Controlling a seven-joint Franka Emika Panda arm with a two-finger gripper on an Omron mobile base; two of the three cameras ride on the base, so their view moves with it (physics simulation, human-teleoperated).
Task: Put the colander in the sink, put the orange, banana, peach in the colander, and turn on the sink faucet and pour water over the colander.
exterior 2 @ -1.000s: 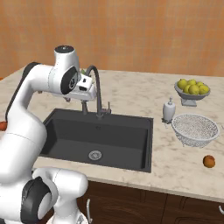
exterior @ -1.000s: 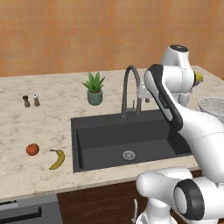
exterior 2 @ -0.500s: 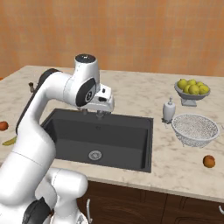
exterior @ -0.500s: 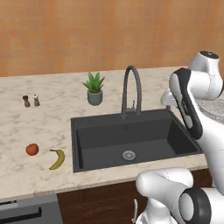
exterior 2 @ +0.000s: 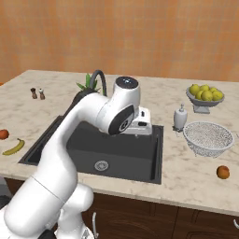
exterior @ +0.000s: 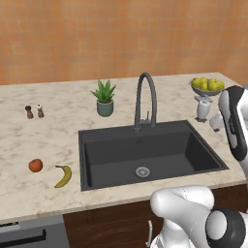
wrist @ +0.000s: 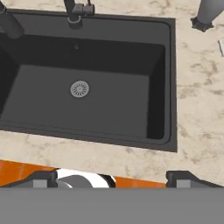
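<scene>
The silvery mesh colander [exterior 2: 207, 137] stands on the counter to the right of the dark sink [exterior 2: 140, 156], beside a soap bottle. An orange round fruit [exterior 2: 223, 172] lies in front of it. Left of the sink [exterior: 184, 150] lie the yellow banana [exterior: 63, 176] and a redder round fruit [exterior: 35, 165]; I cannot tell which round fruit is the orange and which the peach. The gooseneck faucet [exterior: 145, 97] rises behind the basin, with no water running. My gripper [wrist: 114, 177] hangs open and empty over the right part of the sink [wrist: 122, 100].
A grey footed bowl of yellow-green fruits [exterior 2: 204, 94] and a soap dispenser [exterior 2: 180, 116] stand at the back right. A potted plant [exterior: 104, 98] and two small shakers [exterior: 34, 111] stand behind and left of the sink. My arm [exterior 2: 107, 112] spans the basin.
The arm has swung from beside the faucet rightward across the sink toward the colander side. The jaws have spread wider. Nothing on the counter has moved.
</scene>
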